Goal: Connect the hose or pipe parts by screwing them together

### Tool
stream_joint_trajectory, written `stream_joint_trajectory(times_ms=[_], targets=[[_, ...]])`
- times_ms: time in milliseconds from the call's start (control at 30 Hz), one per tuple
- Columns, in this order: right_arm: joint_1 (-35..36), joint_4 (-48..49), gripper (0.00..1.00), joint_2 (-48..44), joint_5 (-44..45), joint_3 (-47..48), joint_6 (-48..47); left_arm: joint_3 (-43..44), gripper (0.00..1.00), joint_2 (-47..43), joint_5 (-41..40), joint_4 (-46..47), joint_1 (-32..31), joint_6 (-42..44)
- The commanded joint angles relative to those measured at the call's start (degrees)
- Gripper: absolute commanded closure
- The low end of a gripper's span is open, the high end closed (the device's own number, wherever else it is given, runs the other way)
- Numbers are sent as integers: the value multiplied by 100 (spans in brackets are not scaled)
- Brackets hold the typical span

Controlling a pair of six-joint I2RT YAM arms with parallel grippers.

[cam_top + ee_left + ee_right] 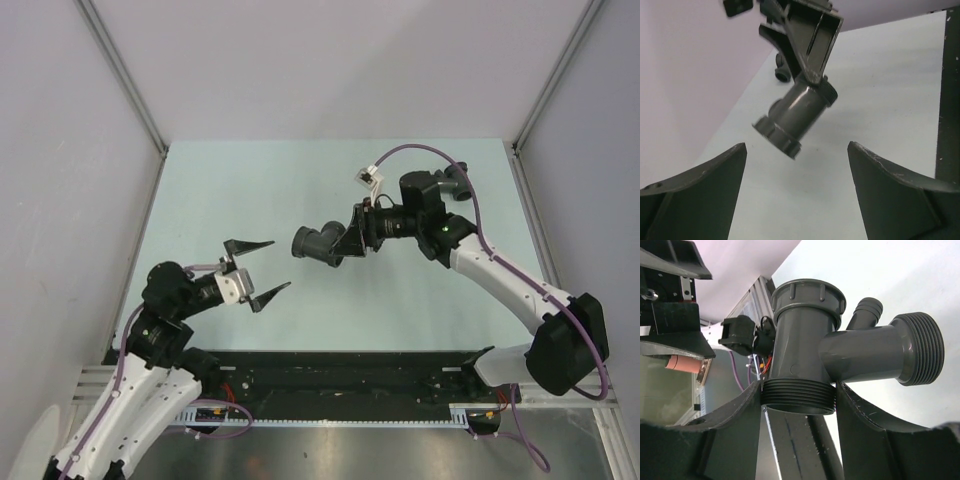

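Pipe fitting (314, 243), dark grey and branched, gripped by the right tool (350, 240) above the middle of the pale counter (220, 190).

Right wrist view: the two fingers (735, 420) press on either side of the threaded lower end of the main tube. A ribbed collar caps the far end, a side branch with a threaded mouth points right, and a small barbed spout rises behind that branch.

Left wrist view: the collared end of the fitting is tilted down toward the left tool (258, 270). It is clear of the counter, with its shadow on the surface below. The left tool is wide open and holds nothing. Both of its fingers (705, 190) are apart from the fitting, which lies beyond their tips.

Top view: the left tool sits to the left of the fitting and nearer the arm bases, close to it but not touching. Whether the collar is a separate part screwed onto the tube cannot be told. Purple cable (425, 150) loops over the wrist of the right arm. Black rail (340, 375) runs along the near edge of the counter between the arm bases.
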Motion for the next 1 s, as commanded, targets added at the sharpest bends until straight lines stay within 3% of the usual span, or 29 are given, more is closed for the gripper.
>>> stream_joint_trajectory(times_ms=[0, 400, 733, 833, 933, 967], targets=[[115, -333, 90, -239, -105, 63, 143, 494, 13, 332, 731, 247, -325, 1836], [326, 194, 91, -485, -246, 63, 750, 970, 12, 1651, -481, 80, -1820, 2663], [475, -25, 91, -520, -360, 63, 531, 1067, 14, 2144, -938, 28, -1909, 2803], [493, -16, 91, -555, -430, 63, 539, 1058, 21, 2196, -1018, 10, -1909, 2803], [502, 10, 90, -599, -465, 63, 522, 1111, 41, 2249, -1106, 10, -1909, 2620], [502, -25, 88, -626, -457, 63, 478, 1129, 54, 2241, -1115, 10, -1909, 2584]])
